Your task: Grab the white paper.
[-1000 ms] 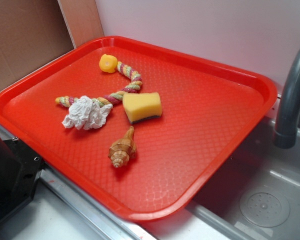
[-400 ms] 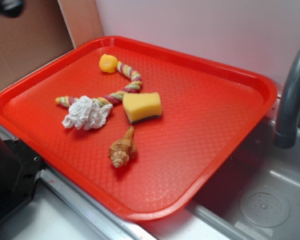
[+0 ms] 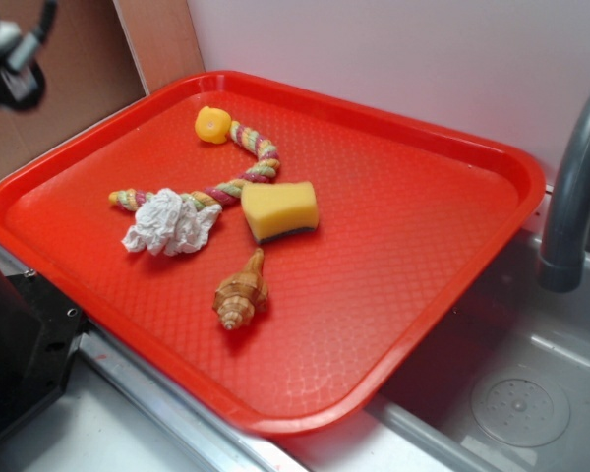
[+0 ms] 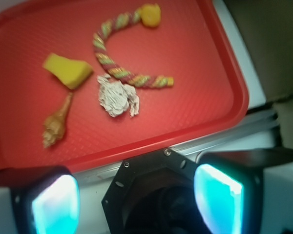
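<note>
i hold the gripper (image 4: 136,200) wide, high off the tray (image 4: 224,63), with the white paper (image 4: 117,96) still ahead of the jaws.

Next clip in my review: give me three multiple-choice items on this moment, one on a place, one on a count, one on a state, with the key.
1. Where does the white paper lie?
A. On the red tray, against the multicoloured rope
B. In the sink
C. On top of the yellow sponge

2. How many loose things lie on the tray?
A. Three
B. Five
C. Seven

3. How do the gripper jaws stand?
A. Shut on the paper
B. Shut on the seashell
C. Open, holding nothing

Key: 1 A, the wad rests on the tray, touching the rope's lower stretch. 2 B, paper, rope, sponge, seashell and a small yellow duck toy. 3 C, the wrist view shows both pads wide apart with empty space between them, off the tray's edge.
</note>
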Robot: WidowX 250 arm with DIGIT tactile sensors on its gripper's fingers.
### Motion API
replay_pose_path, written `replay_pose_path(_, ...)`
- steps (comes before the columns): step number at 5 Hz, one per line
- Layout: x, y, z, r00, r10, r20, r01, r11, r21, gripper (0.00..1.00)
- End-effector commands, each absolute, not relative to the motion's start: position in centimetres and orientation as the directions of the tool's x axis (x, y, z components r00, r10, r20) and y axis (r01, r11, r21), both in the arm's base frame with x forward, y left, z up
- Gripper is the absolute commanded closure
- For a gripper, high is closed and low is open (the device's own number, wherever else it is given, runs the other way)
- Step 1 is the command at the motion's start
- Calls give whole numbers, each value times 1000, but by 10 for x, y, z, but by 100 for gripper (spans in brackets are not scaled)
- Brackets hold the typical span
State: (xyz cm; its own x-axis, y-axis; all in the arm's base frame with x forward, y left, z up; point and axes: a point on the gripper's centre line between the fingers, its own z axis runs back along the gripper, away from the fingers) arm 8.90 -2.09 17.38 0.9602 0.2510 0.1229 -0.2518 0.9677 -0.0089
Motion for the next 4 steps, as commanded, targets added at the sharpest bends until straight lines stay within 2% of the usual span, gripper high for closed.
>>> replay_pose_path(1,125,-24,140,960,256,111,-260,965,25,0)
replay_pose_path(2,142,-21,121,954,265,138,-273,961,39,0)
replay_pose_path(3,156,-22,98,958,256,130,-266,962,66,0)
replay_pose_path(4,167,-23,73,970,222,98,-226,973,38,0)
